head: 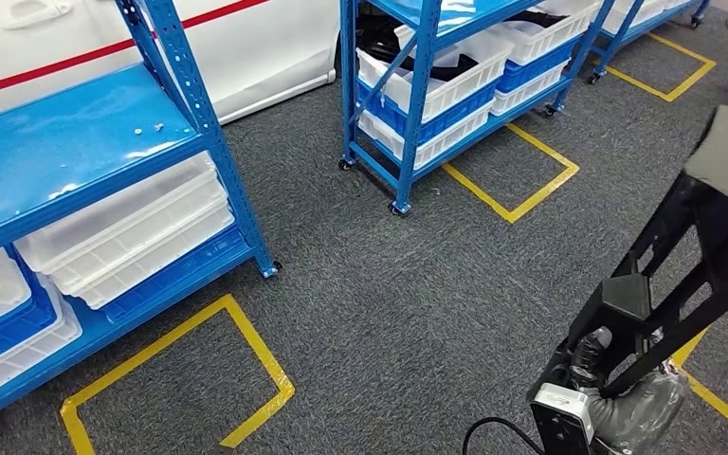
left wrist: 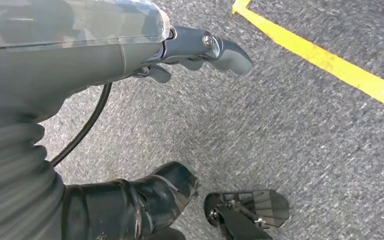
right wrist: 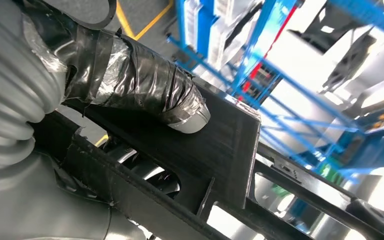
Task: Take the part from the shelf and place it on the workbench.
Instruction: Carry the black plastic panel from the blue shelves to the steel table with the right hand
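Your right hand was clamped on the black frame part, thumb pressed flat on its plate, carrying it low beside you over the grey carpet. Your left hand hung free, holding nothing, fingers loosely apart. The long part stuck out; turning near the blue shelf racks could snag it and twist it loose.

Grey carpeted floor marked with yellow tape rectangles. White car body panel with red stripe at rear. White plastic crates stacked on lower tier of near rack. Wheeled blue rack holding white and blue bins beyond.
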`<state>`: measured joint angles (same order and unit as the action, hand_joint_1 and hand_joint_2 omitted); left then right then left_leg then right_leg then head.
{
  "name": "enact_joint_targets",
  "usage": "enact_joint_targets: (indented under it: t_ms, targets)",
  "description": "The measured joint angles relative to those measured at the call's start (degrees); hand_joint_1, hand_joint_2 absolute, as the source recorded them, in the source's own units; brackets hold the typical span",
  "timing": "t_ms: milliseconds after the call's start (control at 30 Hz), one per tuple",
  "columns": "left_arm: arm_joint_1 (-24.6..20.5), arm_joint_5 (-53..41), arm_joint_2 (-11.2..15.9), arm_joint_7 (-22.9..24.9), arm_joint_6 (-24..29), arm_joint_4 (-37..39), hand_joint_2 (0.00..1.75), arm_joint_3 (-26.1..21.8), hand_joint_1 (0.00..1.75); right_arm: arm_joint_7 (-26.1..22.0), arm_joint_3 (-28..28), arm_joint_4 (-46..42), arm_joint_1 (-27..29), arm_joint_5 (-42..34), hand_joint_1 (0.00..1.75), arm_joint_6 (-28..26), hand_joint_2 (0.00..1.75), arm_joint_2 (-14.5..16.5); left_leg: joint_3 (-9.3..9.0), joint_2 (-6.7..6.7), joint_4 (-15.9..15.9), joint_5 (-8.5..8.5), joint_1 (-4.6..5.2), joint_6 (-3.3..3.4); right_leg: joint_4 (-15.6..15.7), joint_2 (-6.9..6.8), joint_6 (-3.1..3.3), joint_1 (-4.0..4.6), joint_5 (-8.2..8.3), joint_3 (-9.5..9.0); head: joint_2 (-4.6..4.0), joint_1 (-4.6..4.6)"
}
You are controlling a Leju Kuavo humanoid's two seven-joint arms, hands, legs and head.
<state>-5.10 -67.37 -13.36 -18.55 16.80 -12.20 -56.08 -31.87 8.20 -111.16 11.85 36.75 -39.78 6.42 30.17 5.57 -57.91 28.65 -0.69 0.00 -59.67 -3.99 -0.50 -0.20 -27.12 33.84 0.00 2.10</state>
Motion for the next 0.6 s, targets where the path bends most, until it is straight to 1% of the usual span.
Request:
enact_joint_targets:
  t_ms: [33,67,100,133,167,200,233,267,300,333,367,400,433,467,500,533,567,600]
  targets:
    - [0.0,0.0,0.0,0.0,0.0,0.0,1.75,-0.1,0.0,0.0,-0.3,-0.1,0.4,-0.3,1.75,0.0,1.75,0.1,-0.23,0.53,0.1,0.07,0.03,-0.31,0.1,0.69,0.27,0.05,0.13,0.06,0.0,-0.01]
    - [-0.1,0.0,0.0,0.1,0.0,0.0,1.75,-0.2,0.0,-0.1,-0.7,-0.2,0.8,-0.5,1.75,0.0,1.75,0.2,-0.4,0.72,0.1,0.29,-0.03,-0.64,0.3,1.28,0.6,-0.11,0.22,-0.07,0.0,-0.01]
    - [-0.1,0.0,0.0,0.2,0.0,0.0,1.75,-0.2,0.0,-0.3,-1.1,-0.3,1.2,-0.8,1.75,0.0,1.75,0.3,-0.38,0.1,-0.4,0.9,-0.09,-0.92,0.6,1.88,0.97,-0.26,0.37,-0.27,0.0,-0.01]
    - [-0.1,0.0,0.0,0.2,0.0,0.0,1.75,-0.3,0.0,-0.4,-1.5,-0.4,1.5,-1.0,1.75,0.0,1.75,0.5,0.15,-1.09,-1.9,2.11,-0.19,-1.09,0.8,2.44,1.37,-0.44,0.56,-0.46,0.0,-0.04]
    - [0.0,0.0,0.0,0.3,0.0,0.0,1.75,-0.4,0.0,-0.6,-1.8,-0.6,1.8,-1.1,1.75,-0.1,1.75,0.8,1.4,-2.65,-4.8,3.96,-0.28,-1.19,1.0,3.06,1.72,-0.59,0.7,-0.6,0.0,-0.08]
    - [0.0,0.0,0.0,0.3,0.0,0.0,1.75,-0.5,0.0,-0.8,-2.1,-0.7,2.0,-1.3,1.75,-0.1,1.75,1.1,3.18,-4.06,-8.8,6.04,-0.31,-1.21,1.1,3.74,1.94,-0.49,0.76,-0.56,0.0,-0.11]
    - [0.1,0.0,0.0,0.4,0.0,0.0,1.75,-0.5,0.0,-1.0,-2.4,-0.7,2.2,-1.5,1.75,-0.1,1.75,1.3,5.19,-4.79,-13.0,7.77,-0.33,-1.22,1.1,4.45,2.07,-0.4,0.78,-0.53,0.0,-0.14]
    - [0.2,0.0,0.0,0.4,0.0,0.0,1.75,-0.5,0.0,-1.2,-2.7,-0.7,2.6,-1.7,1.75,-0.1,1.75,1.5,6.75,-5.11,-16.1,8.53,-0.32,-1.21,1.0,5.24,2.11,-0.31,0.78,-0.55,0.0,-0.14]
    - [0.2,0.1,0.0,0.4,0.0,0.0,1.75,-0.5,0.0,-1.4,-3.1,-0.8,2.9,-1.9,1.75,-0.1,1.75,1.7,7.37,-5.23,-17.0,8.04,-0.32,-1.15,1.0,6.03,2.12,-0.23,0.77,-0.63,0.0,-0.14]
    - [0.3,0.1,0.0,0.4,0.0,0.0,1.75,-0.6,0.0,-1.6,-3.4,-0.8,3.2,-2.2,1.75,-0.1,1.75,1.8,6.99,-5.31,-15.7,6.49,-0.32,-1.03,1.0,6.84,2.11,-0.19,0.76,-0.73,0.0,-0.14]
    - [0.3,0.1,0.0,0.4,0.0,0.0,1.75,-0.6,0.0,-1.6,-3.7,-0.9,3.5,-2.4,1.75,-0.1,1.75,1.9,5.57,-5.79,-12.1,4.08,-0.32,-0.82,0.9,7.67,2.07,-0.17,0.73,-0.84,0.0,-0.14]
    - [0.4,0.1,0.0,0.4,0.0,0.0,1.75,-0.6,0.0,-1.7,-3.9,-1.0,3.7,-2.6,1.75,-0.1,1.75,2.1,3.87,-7.02,-8.0,1.94,-0.32,-0.52,0.8,8.43,1.98,-0.15,0.68,-0.88,0.0,-0.12]
    - [0.4,0.1,0.0,0.4,0.0,0.0,1.75,-0.6,0.0,-1.8,-4.0,-1.1,3.8,-2.8,1.75,-0.1,1.75,2.1,2.37,-8.22,-4.2,0.5,-0.38,-0.27,0.6,9.18,1.8,-0.09,0.61,-0.78,0.0,-0.11]
    - [0.4,0.2,0.0,0.4,0.0,0.0,1.75,-0.7,0.0,-1.8,-4.2,-1.2,3.9,-2.8,1.75,-0.1,1.75,2.2,1.31,-9.28,-1.6,-0.31,-0.37,-0.07,0.5,9.83,1.53,-0.11,0.59,-0.57,0.0,-0.11]
    - [0.4,0.2,0.0,0.4,0.0,0.0,1.75,-0.7,0.0,-1.9,-4.3,-1.3,4.1,-2.8,1.75,-0.1,1.75,2.3,0.93,-9.83,-0.6,-0.3,-0.32,0.08,0.4,10.41,1.19,-0.2,0.64,-0.3,0.0,-0.11]
    - [0.3,0.2,0.1,0.4,0.0,0.0,1.75,-0.8,0.0,-2.0,-4.5,-1.4,4.4,-2.8,1.75,-0.1,1.75,2.3,0.81,-9.47,-0.3,-0.26,-0.25,0.19,0.3,10.99,0.81,-0.29,0.76,-0.04,0.0,-0.12]
    - [0.2,0.2,0.1,0.4,0.0,0.0,1.75,-0.8,0.0,-2.1,-4.7,-1.6,4.7,-2.8,1.75,-0.1,1.75,2.4,0.75,-8.89,-0.2,-0.44,-0.29,0.47,0.3,11.24,0.47,-0.42,0.81,0.14,0.0,-0.13]
    - [0.1,0.3,0.1,0.4,0.0,0.0,1.75,-0.8,0.0,-2.2,-4.9,-1.8,4.9,-2.8,1.75,-0.1,1.75,2.4,0.62,-8.25,0.1,-0.65,-0.34,0.8,-0.1,10.49,0.17,-0.42,0.55,0.37,0.0,-0.1]
